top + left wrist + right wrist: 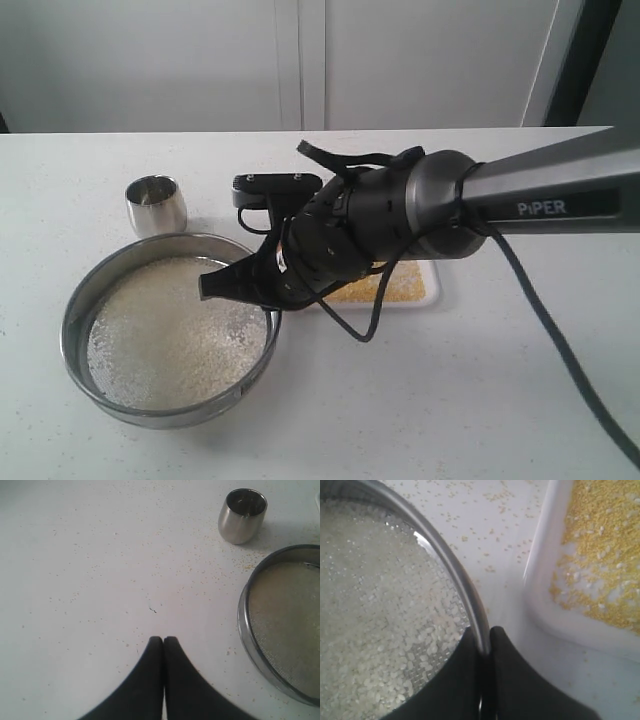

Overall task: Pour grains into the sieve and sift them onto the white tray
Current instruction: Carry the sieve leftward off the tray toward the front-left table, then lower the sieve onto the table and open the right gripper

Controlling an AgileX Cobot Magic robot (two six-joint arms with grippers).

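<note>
White table point(450, 400) is below the lifted sieve point(150, 415) at seven o'clock; I'm seeing my right gripper point(486, 645) pinching its rim, pale grains point(170, 340) lying inside, tray point(432, 290) sitting at its three o'clock. My left gripper point(163, 640) is hovering, fingers pressed together.

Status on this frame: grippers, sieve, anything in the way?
Right gripper shut on sieve rim. Left gripper shut, empty. Sieve beside tray, holding pale grains; yellow grains on tray. Cup stands apart, nothing blocking.
</note>
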